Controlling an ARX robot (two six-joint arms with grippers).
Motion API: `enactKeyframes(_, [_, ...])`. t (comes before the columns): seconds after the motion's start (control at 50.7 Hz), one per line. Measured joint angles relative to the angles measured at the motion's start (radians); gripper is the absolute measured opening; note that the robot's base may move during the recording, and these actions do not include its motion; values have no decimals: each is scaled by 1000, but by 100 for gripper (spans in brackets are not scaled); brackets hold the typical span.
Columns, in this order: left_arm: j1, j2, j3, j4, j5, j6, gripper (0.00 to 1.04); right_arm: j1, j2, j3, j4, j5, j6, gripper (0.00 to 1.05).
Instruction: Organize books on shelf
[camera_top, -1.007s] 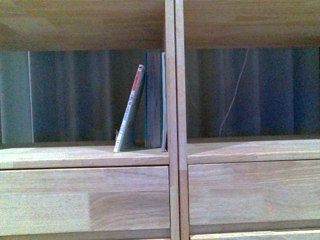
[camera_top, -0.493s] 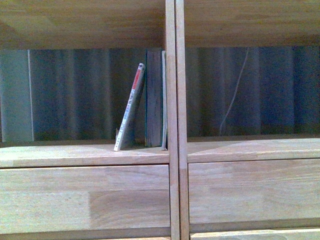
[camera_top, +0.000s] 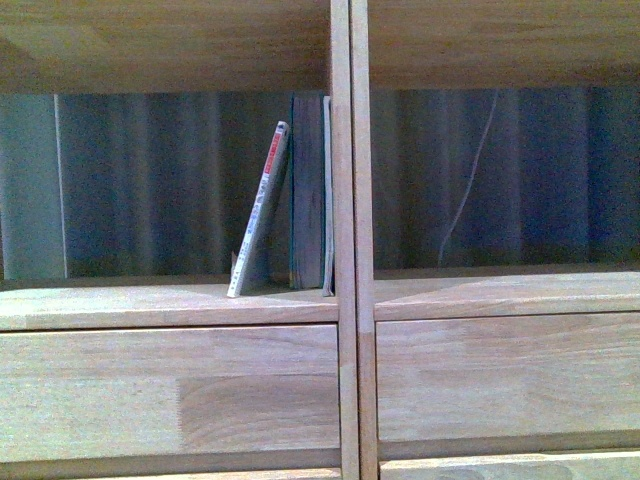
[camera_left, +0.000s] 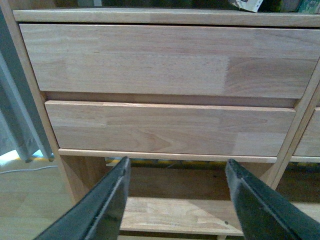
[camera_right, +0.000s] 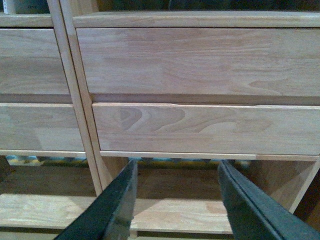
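At least three books stand in the front view, all in the cubby just left of the shelf's central divider (camera_top: 349, 240); the thicker teal book (camera_top: 308, 190) is upright, with a thin pale one between it and that divider, and the thin paperback (camera_top: 259, 212) tilts with its top resting on the teal book and its foot further from the divider; we judge it leans because it is too floppy to stand alone; neither of our arms shows here. From the left wrist we see our left gripper (camera_left: 176, 200) spread wide and empty, touching nothing, facing the drawer fronts (camera_left: 165, 60) below the books' ledge. From the right wrist, our right gripper (camera_right: 176, 197) is likewise wide apart and bare, before the drawers on the divider's other side.
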Motion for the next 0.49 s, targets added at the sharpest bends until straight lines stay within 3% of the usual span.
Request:
enactKeyframes(0.237, [0, 0, 0, 0, 0, 1, 99, 0, 0, 0, 0, 0, 0, 90])
enactKeyframes(0.296, [0, 0, 0, 0, 0, 0, 97, 0, 0, 0, 0, 0, 0, 99])
enactKeyframes(0.493, [0, 0, 0, 0, 0, 0, 97, 0, 0, 0, 0, 0, 0, 98])
